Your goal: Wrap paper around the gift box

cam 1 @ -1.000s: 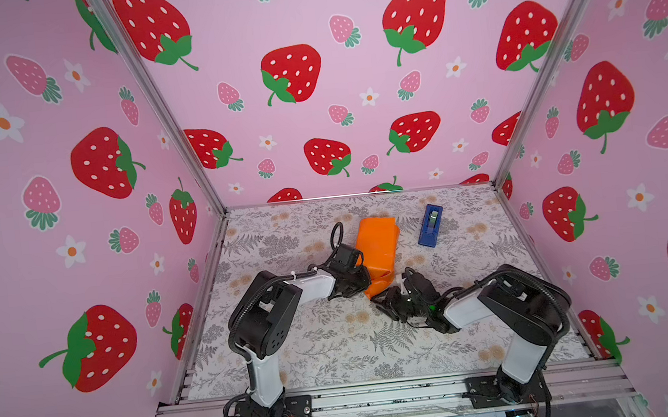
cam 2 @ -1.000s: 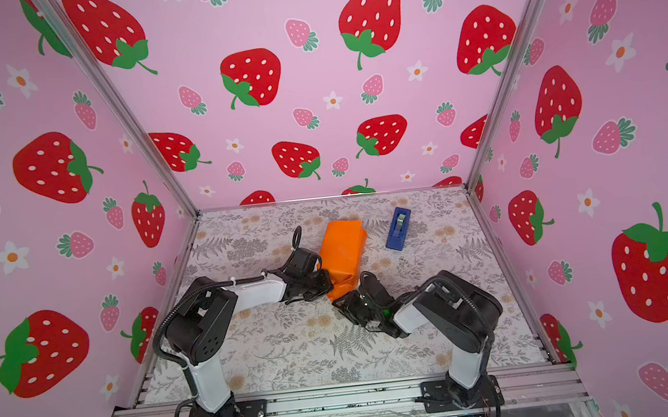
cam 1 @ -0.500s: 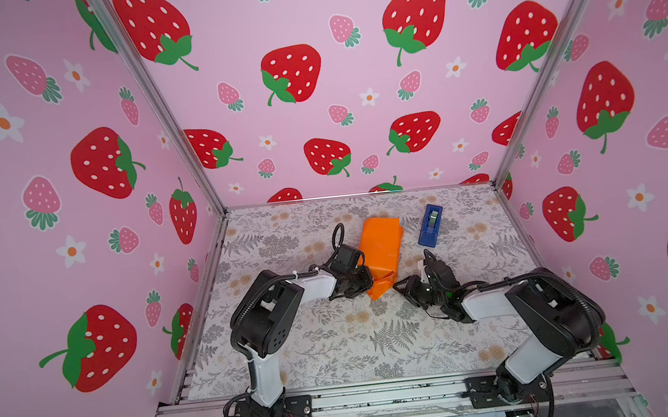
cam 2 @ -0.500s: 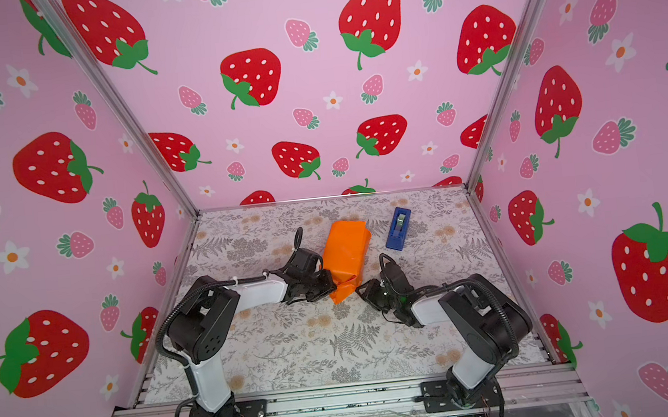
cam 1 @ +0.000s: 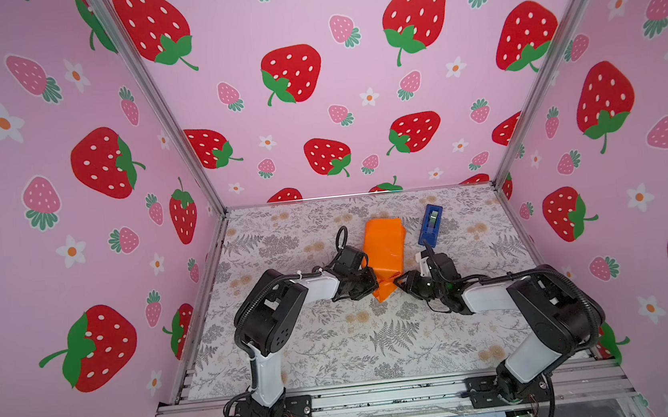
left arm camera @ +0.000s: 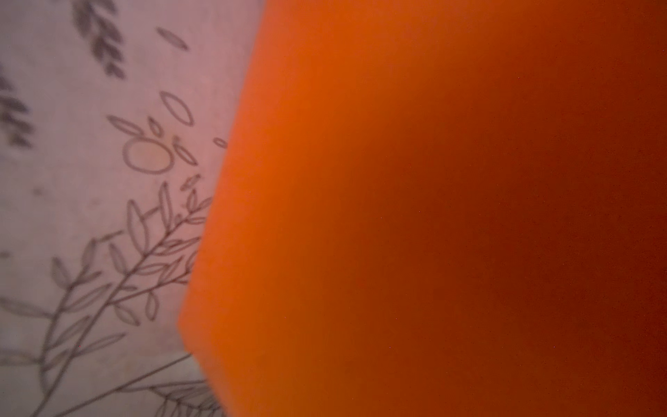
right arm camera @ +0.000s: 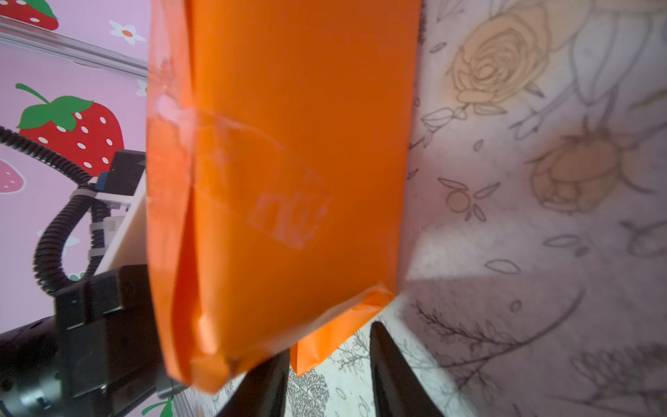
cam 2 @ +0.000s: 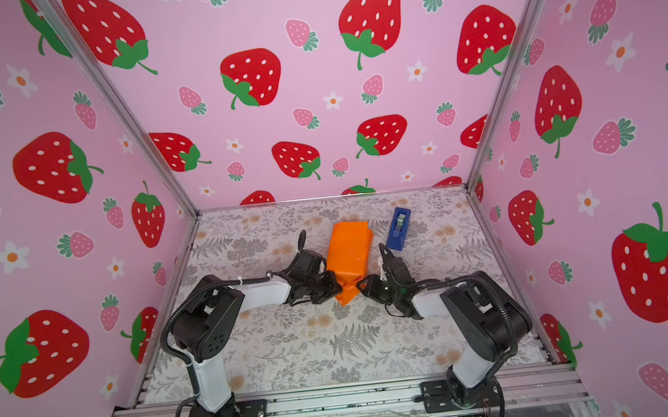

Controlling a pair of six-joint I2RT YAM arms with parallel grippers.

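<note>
Nearest, on the tabletop [cam 1: 337, 343], the paper's [cam 1: 384, 246] loose end flap [cam 1: 384, 292] is lying between the two sets of jaws. In the right wrist view its tip [right arm camera: 317, 346] is sitting in the gap between the right fingers [right arm camera: 393, 375]. The right jaws are standing partly released around the flap, not pinching it.

The left jaws are clenched and pressing against the opposite side of the parcel, right at that same end. The left wrist view is showing just paper [left arm camera: 433, 216] close up and some tabletop, so I cannot tell whether a fold is pinched.

Just past both jaws the paper is covering the box completely, so the box itself is hidden. A clear tape strip [right arm camera: 260, 173] is crossing the long seam. So the step in hand is probably closing this near end.

The next move is likely calling for the right jaws to pinch or push the flap up flat against the box end while the left jaws are bracing the parcel.

Farther beyond the right jaws, the dispenser [cam 1: 430, 225] is waiting, apart from the parcel.
</note>
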